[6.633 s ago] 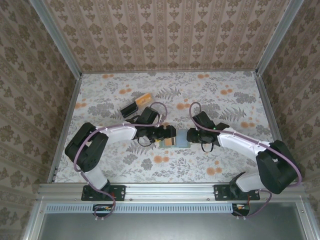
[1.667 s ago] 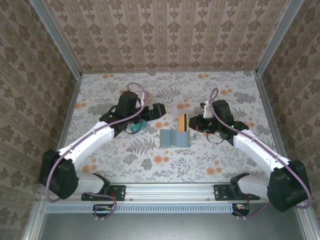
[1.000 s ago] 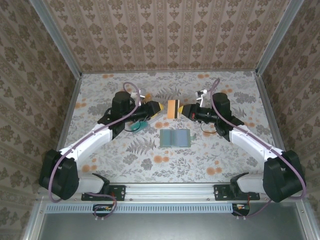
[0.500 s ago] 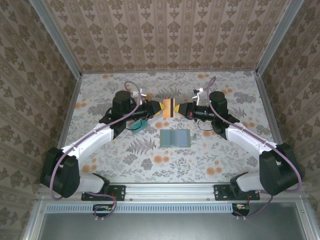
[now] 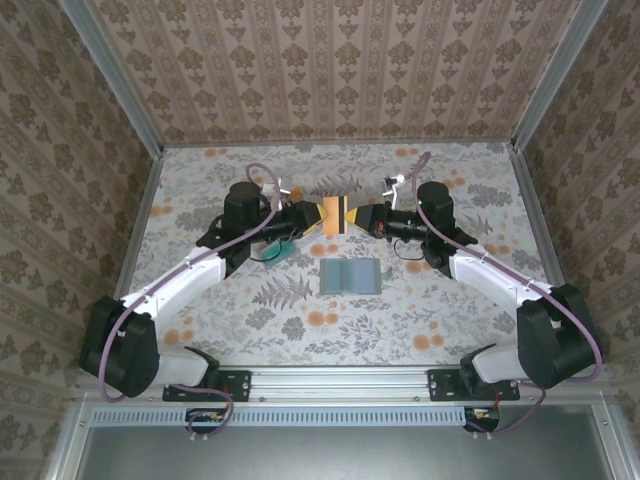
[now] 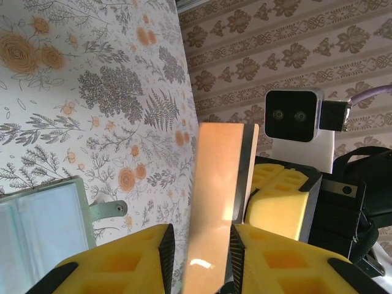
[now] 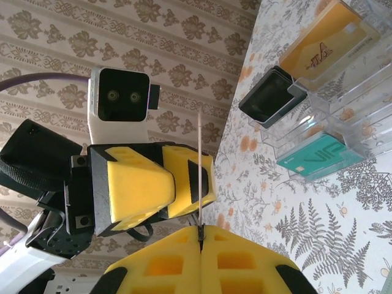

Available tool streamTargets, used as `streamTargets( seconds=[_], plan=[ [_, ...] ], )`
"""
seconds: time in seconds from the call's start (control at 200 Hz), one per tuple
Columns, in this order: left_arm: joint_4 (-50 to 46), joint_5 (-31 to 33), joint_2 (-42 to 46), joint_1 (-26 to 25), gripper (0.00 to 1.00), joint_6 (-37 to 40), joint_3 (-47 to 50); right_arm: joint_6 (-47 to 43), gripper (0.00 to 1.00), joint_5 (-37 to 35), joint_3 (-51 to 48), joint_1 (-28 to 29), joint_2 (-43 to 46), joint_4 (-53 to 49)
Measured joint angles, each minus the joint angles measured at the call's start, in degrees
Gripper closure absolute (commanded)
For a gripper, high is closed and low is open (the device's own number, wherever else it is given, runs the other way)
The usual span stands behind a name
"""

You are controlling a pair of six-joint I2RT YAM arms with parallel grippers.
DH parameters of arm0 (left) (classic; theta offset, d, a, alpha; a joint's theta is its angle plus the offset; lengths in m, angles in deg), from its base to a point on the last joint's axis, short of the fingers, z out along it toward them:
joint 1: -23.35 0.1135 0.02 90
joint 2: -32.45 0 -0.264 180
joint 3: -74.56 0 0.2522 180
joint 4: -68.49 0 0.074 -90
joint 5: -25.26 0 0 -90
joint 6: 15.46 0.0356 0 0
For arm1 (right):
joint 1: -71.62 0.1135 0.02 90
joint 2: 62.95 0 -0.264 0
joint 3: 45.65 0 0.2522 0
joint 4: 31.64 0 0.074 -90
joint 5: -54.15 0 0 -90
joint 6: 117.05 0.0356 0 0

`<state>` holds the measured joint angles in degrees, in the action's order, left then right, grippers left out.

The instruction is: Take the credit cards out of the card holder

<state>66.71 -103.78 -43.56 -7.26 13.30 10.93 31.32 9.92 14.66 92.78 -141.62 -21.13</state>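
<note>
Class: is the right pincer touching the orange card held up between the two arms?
Touching. The right wrist view shows the credit card edge-on, its near end clamped in the shut right pincer.

The card holder [image 5: 352, 275] lies opened flat on the surface [image 5: 450, 330], midway between the two arms. Behind it and raised off the surface, a credit card [image 5: 336, 212] is held roughly flat. The left gripper [image 5: 322, 214] is at its left with fingers [image 6: 122, 263] on either side, and the right gripper [image 5: 353, 215] is at its right, clamping one edge. Left of the holder sits a clear plastic box [image 5: 280, 250] — inside, a card [image 7: 324, 52] at one end, a small case [image 7: 269, 97] in the middle, another card [image 7: 315, 157] at the other end.
</note>
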Motion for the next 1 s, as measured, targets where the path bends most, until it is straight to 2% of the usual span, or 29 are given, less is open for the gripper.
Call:
streamTargets(
  seconds=[0.11, 0.395, 0.425, 0.505, 0.545, 0.59, 0.715, 0.935, 0.995],
  plan=[
    [0.0, 0.0, 0.0, 0.0, 0.69, 0.0, 0.0, 0.2, 1.0, 0.2, 0.2, 0.1, -0.1, 0.0],
    [1.2, -0.4, 0.0, 0.1, 0.96, -0.1, 0.1, 0.4, 1.0, 1.2, 0.8, 0.5, -3.1, 1.1],
    [1.5, -0.5, 0.0, 0.1, 0.97, 0.0, 0.1, 0.4, 0.95, 1.2, 0.8, 0.5, -3.3, 1.1],
    [1.4, -0.4, 0.4, 0.1, 1.0, 0.3, 0.1, 0.3, 0.92, 1.2, 0.8, 0.5, -3.4, 1.1],
    [1.2, -0.4, 0.5, 0.1, 1.0, 0.5, 0.1, 0.1, 0.83, 1.2, 0.9, 0.5, -3.4, 1.0],
    [0.8, -0.4, 0.7, 0.1, 1.0, 0.9, 0.1, -0.3, 0.61, 1.2, 1.1, 0.5, -3.4, 0.6],
    [-3.0, -0.3, 1.4, 0.5, 1.0, 3.6, -0.2, -2.6, 0.27, 1.0, 1.9, 0.6, -3.4, -2.2],
    [-19.5, 2.0, 1.8, 3.1, 1.0, 15.7, -6.8, -7.0, 0.02, -1.2, 2.1, 0.0, -1.1, -9.9],
    [-24.6, 3.3, 1.8, 3.5, 1.0, 20.2, -9.8, -8.4, 0.0, -2.0, 2.1, -0.3, 0.4, -11.6]
  ],
)
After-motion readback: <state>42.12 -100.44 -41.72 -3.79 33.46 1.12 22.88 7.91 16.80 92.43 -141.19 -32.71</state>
